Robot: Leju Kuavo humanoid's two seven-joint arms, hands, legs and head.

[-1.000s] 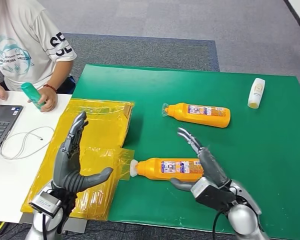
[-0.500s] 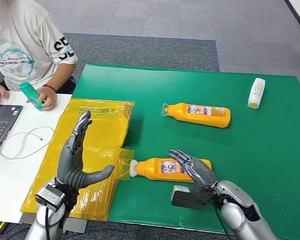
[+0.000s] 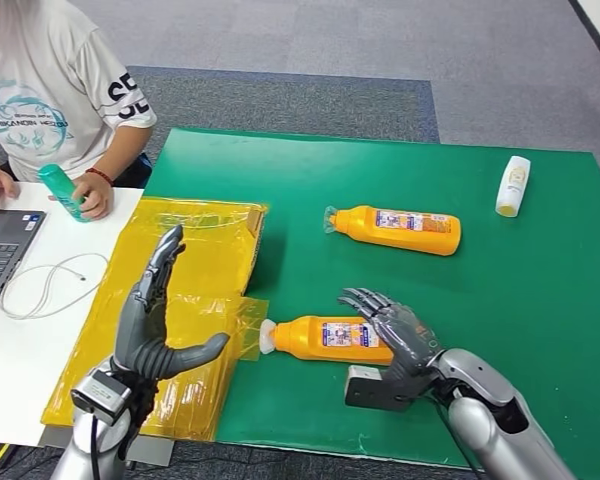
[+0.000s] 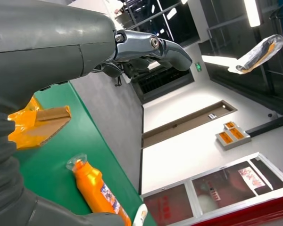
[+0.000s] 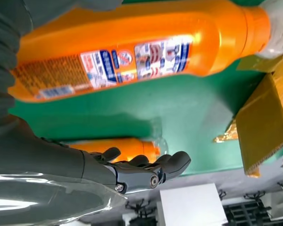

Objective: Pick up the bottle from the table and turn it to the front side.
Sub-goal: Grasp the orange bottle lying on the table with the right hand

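Two orange bottles lie here; right hand [image 3: 391, 330], fingers spread over the near-edge bottle [image 3: 327, 338], should wrap its middle squarely.

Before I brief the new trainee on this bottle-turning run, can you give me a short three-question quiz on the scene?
1. True or false: the right hand has lifted the near orange bottle off the green table.
2. What does the person's hand hold: A) a teal bottle, B) a white bottle, C) a cable?
3. Fill in: the left hand is raised over the ____ sheet.

Key: 1 false, the bottle lies on the table with the hand over its base end; 2 A; 3 yellow.
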